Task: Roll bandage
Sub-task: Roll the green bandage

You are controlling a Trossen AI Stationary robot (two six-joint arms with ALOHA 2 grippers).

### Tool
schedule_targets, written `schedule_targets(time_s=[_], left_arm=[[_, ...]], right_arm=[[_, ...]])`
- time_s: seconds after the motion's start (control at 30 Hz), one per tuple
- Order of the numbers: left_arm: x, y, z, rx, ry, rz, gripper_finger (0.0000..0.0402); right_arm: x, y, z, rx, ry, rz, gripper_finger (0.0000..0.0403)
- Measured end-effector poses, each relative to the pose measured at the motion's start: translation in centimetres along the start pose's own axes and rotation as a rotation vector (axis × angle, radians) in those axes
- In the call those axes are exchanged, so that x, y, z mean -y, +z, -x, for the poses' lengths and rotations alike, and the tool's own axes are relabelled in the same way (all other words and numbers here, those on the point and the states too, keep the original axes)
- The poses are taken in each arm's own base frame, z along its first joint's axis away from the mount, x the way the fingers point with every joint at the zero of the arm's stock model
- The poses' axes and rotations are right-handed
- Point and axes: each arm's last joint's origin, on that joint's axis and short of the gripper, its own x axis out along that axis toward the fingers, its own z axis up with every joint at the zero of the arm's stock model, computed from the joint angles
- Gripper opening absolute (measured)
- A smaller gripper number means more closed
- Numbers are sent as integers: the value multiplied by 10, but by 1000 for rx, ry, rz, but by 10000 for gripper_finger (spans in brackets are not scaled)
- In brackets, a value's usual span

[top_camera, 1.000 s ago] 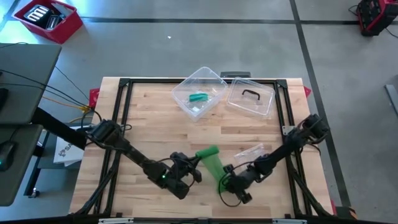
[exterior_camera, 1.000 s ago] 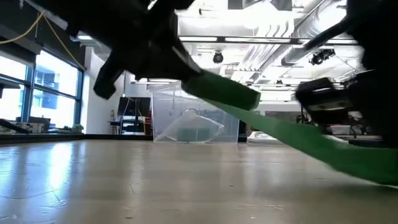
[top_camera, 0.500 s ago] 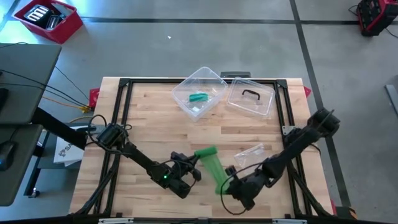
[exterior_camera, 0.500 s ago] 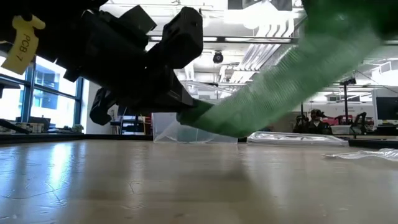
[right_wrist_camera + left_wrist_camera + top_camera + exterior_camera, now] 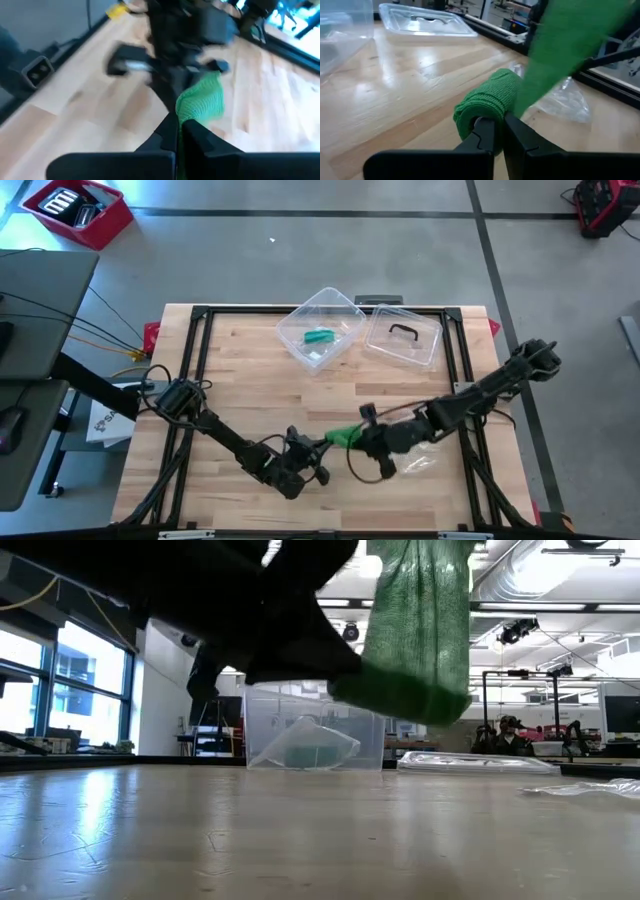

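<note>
The green bandage shows as a roll (image 5: 343,437) (image 5: 487,102) held clear of the table near its front middle, in my shut left gripper (image 5: 322,448) (image 5: 496,136). From the roll a loose strip (image 5: 415,610) (image 5: 570,45) rises steeply to my right gripper (image 5: 366,436) (image 5: 178,134), which is shut on the strip's end just above and to the right of the roll. My left gripper pinches the roll's near end (image 5: 489,119) between its two fingers, coming nearly level from the table's left. The roll sticks out beyond the fingertips, in line with them, clear of the table. My right gripper pinches the strip's free end (image 5: 192,116) between its two fingers, slanting down from the table's right. The strip runs fairly straight down from the fingers to the roll (image 5: 202,97).
A clear container (image 5: 320,330) holding a small green thing and its clear lid (image 5: 403,340) with a black handle lie at the far middle. A crumpled clear wrapper (image 5: 420,463) lies right of my right gripper. Black frame rails (image 5: 200,370) border the table.
My right gripper has risen from near the table's front and swung toward the far edge and left, above the roll, keeping the strip's end. The strip, which slanted low toward the front, now stands steeply. My left gripper has rolled about its axis and sunk slightly, the roll turning with it.
</note>
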Motion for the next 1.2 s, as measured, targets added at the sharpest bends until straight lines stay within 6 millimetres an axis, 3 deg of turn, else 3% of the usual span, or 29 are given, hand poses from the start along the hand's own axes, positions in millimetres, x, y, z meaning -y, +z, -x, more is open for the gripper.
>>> schedule_targets(time_s=[0.2,0.53,0.8,1.2], left_arm=[[2,1,0,-8,-24,-38,7],[11,3,0,-108,-225,-20,7],[22,8,11,-56,-299,-8,7],[32,1,38,-72,-377,2,7]], right_arm=[[18,-12,2,-106,1,-14,0],[44,-22,-4,-166,-51,-102,0],[42,-36,-24,-261,-19,-153,4],[25,-57,-59,-379,183,-213,140]])
